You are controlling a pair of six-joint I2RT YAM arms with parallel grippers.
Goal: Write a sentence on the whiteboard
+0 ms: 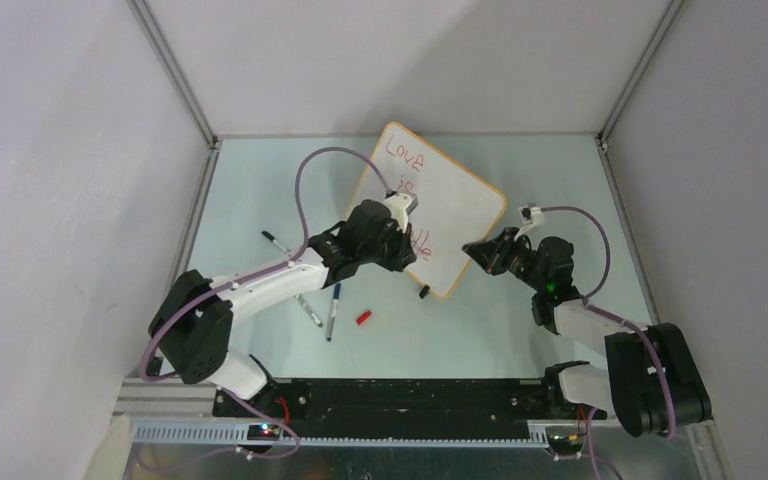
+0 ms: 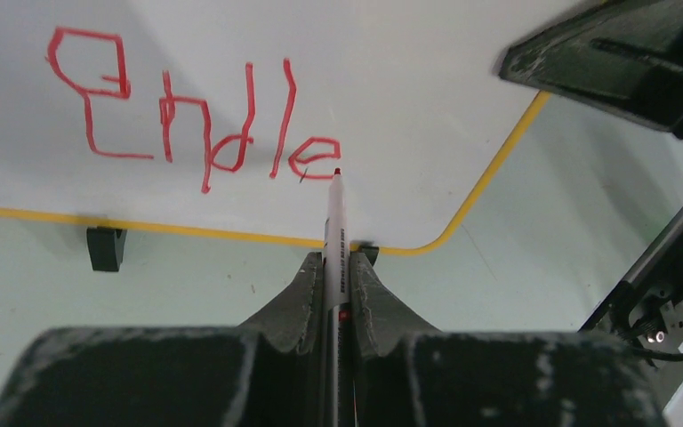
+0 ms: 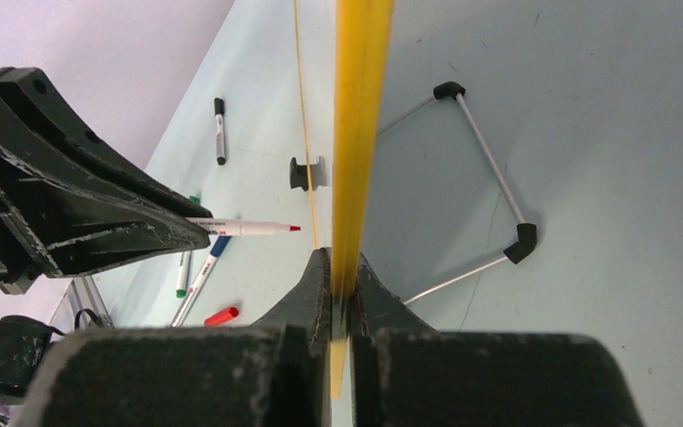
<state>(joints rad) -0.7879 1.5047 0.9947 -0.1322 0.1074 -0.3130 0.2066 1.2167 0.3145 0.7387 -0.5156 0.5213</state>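
The whiteboard (image 1: 455,205) stands tilted on the table, its orange-tan frame seen edge-on in the right wrist view (image 3: 356,133). The sentence (image 1: 403,150) is in red: "Love", "is", and a lower line reading "Endle" (image 2: 187,124). My left gripper (image 2: 335,262) is shut on a red marker (image 2: 335,222). The marker's tip sits just right of the last "e"; whether it touches the board I cannot tell. In the top view the left gripper (image 1: 405,252) covers the left part of that lower line. My right gripper (image 3: 342,262) is shut on the whiteboard's right edge (image 1: 475,248).
Loose markers lie left of the board: a black one (image 1: 277,242), a blue one (image 1: 332,312) and another (image 1: 308,310), plus a red cap (image 1: 364,317). Black clip feet (image 2: 106,247) hold the board's lower edge. A wire stand (image 3: 489,169) lies behind the board.
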